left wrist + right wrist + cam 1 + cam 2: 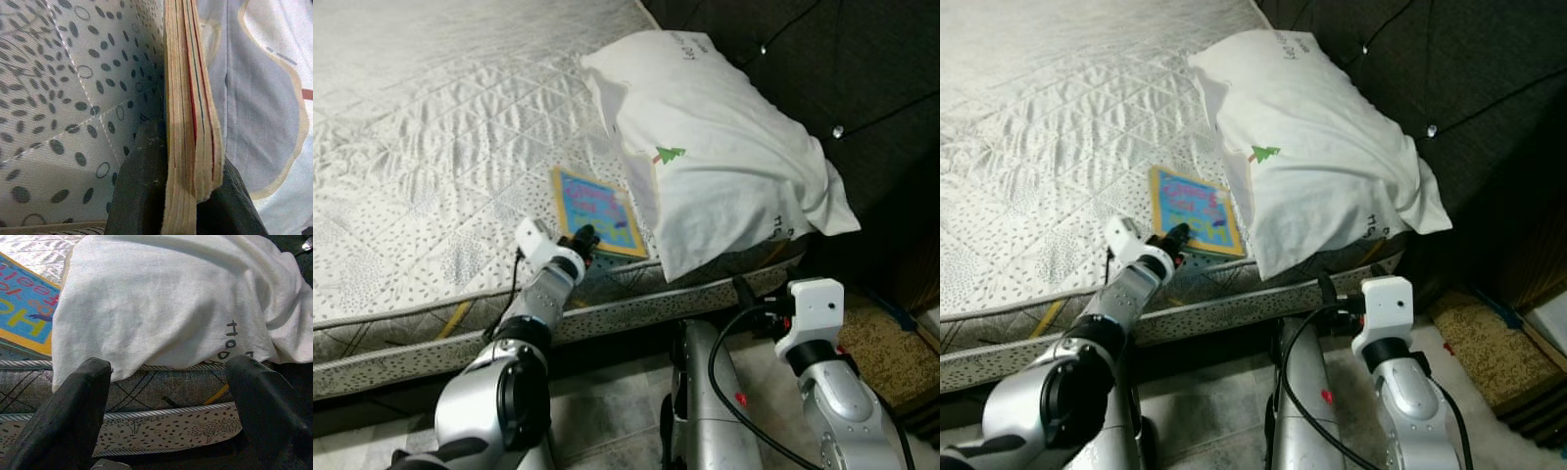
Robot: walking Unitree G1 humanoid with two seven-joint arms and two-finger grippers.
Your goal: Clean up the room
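Left end effector (587, 238) clamps thin flat book (597, 210) on quilted mattress (431, 127).

I'm looking down into a bedroom in a home: a bed (431, 147) with a quilted white cover, a white pillow (715, 147) against a dark tufted headboard (822, 69), and a woven rug (891, 357) on the tiled floor.
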